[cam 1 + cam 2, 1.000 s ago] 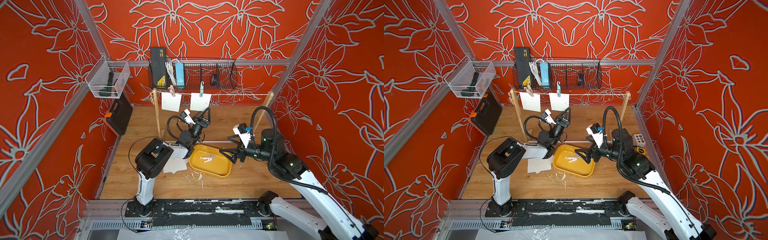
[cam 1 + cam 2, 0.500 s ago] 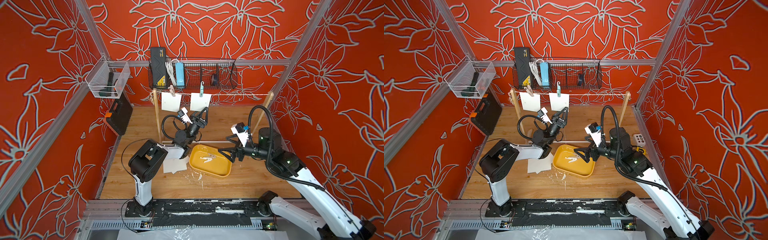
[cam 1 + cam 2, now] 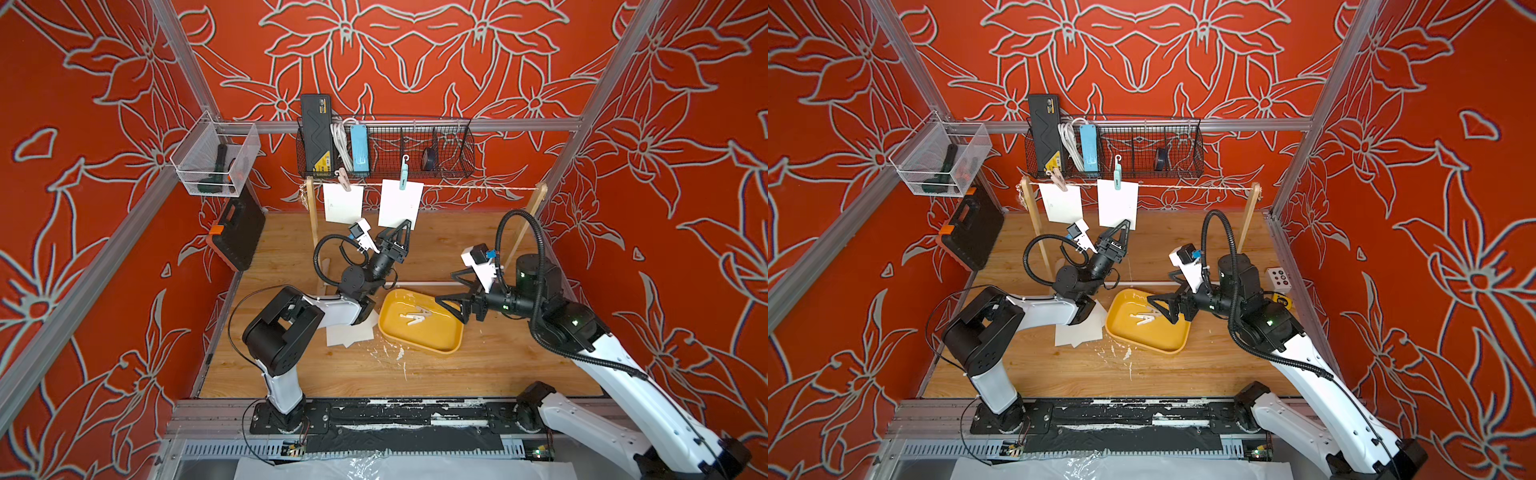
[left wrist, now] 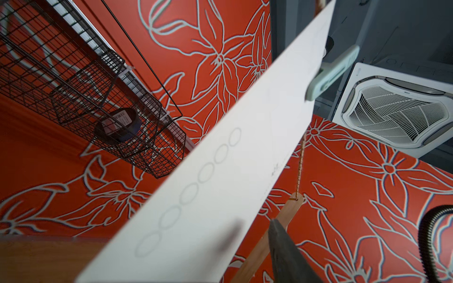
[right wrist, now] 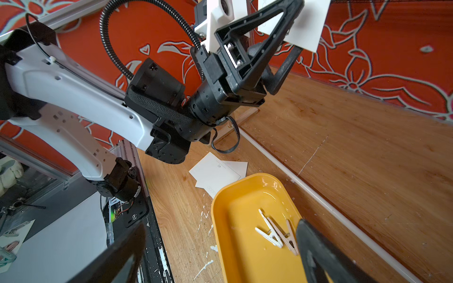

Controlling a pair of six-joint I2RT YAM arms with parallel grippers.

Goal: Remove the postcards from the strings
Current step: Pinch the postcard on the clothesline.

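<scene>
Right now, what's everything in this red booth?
hanging postcards: two, white, pegged to the string
loose postcards: at least two, white, beside the tray
string: one, beige, stretched between the posts
posts: two, light wood, on the table
hanging clothespins: two, pink and teal, on the string
loose clothespins: at least two, pale, in the tray
tray: one, yellow, on the table
wire basket: one, black, on the back rail
clear bin: one, see-through, on a side rail
case: one, black, leaning on a side wall
left gripper: one, black, jaws astride a hanging postcard's lower edge
right gripper: one, black, open above the tray
</scene>
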